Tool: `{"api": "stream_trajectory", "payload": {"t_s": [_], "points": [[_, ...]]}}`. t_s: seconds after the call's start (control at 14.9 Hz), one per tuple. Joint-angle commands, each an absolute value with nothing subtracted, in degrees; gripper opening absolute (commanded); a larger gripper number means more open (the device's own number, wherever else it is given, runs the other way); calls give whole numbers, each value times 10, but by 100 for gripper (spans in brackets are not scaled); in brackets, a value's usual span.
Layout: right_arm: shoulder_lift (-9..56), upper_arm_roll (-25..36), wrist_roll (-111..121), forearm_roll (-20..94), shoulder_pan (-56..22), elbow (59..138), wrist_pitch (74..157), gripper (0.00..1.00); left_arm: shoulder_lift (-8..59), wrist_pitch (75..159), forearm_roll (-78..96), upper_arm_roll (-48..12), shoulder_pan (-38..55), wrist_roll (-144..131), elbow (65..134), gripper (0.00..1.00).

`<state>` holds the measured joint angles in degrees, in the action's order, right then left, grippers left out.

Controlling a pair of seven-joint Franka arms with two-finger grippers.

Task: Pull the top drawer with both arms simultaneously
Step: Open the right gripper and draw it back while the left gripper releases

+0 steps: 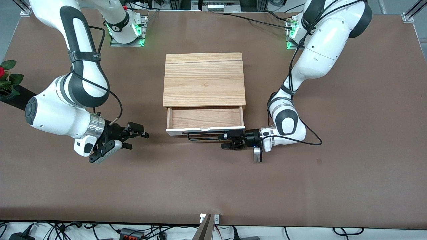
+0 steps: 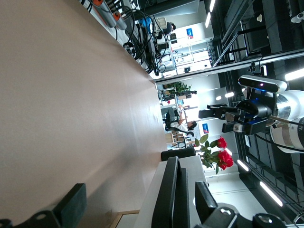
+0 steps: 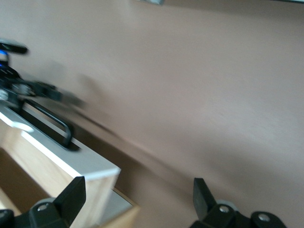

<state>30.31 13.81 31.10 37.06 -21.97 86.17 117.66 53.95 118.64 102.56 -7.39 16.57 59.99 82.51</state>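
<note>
The top drawer (image 1: 205,117) stands partly pulled out of the wood-grain cabinet (image 1: 204,80), its light wood floor showing. Its white front panel (image 1: 186,131) carries the long black bar handle (image 1: 203,136). My left gripper (image 1: 229,140) is at the handle's end toward the left arm's end of the table. It is open, and in the left wrist view the handle bar (image 2: 170,194) lies between its spread fingers (image 2: 71,205). My right gripper (image 1: 144,135) is open and empty over the table, beside the drawer toward the right arm's end. In the right wrist view the drawer's corner (image 3: 95,166) lies close to one of its fingers (image 3: 73,192).
A potted red rose (image 1: 6,80) stands at the table's edge at the right arm's end and also shows in the left wrist view (image 2: 221,154). Brown table (image 1: 213,186) lies open nearer the front camera. Cables run along the table's near edge.
</note>
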Motion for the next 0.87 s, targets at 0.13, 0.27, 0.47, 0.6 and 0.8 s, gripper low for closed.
{"api": "stream_trajectory", "payload": {"t_s": [0.13,0.27,0.47,0.6,0.8], "points": [[283,176,299,255,-224,864,1123,100,527,1185,990,-62,156,543,810,100],[269,203,299,218,-229,854,1064,100,504,1184,897,-48,143,471,802,100],[256,231,248,167,-229,799,941,100,456,1182,713,-47,105,346,798,100],[255,236,196,125,-227,738,843,100,419,1169,598,-48,98,251,794,100],[255,242,153,62,-226,658,702,100,369,1127,451,-46,84,172,792,100]]}}
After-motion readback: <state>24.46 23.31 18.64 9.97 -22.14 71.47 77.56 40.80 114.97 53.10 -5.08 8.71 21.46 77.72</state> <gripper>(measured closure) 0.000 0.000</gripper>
